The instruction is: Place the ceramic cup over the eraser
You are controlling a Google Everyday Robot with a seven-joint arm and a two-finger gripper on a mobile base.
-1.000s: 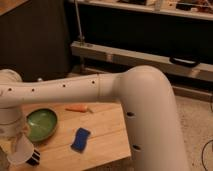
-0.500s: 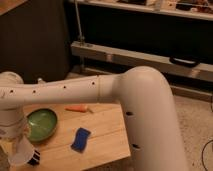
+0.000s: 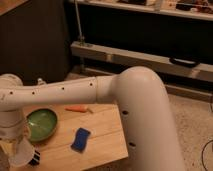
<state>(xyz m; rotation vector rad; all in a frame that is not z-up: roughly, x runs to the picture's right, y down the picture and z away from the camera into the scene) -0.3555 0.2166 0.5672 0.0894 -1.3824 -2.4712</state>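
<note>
1. The small plain white ceramic cup (image 3: 21, 152) hangs at the table's (image 3: 107, 135) near-left corner; the gripper (image 3: 15, 150) sits hidden above it, its grip impossible to tell.
2. The small black striped eraser (image 3: 35, 159) lies just right of the cup, touching or nearly so.

The gripper (image 3: 19, 156) hovers above the table's (image 3: 107, 135) near left corner, holding the ceramic cup (image 3: 21, 154) beside the eraser (image 3: 35, 159). The green bowl (image 3: 41, 123) crowds it just beyond. The blue pad (image 3: 80, 139) and an orange carrot (image 3: 79, 108) lie further right. Bare wood lies right of the pad. The arm (image 3: 75, 92) spans overhead.
</note>
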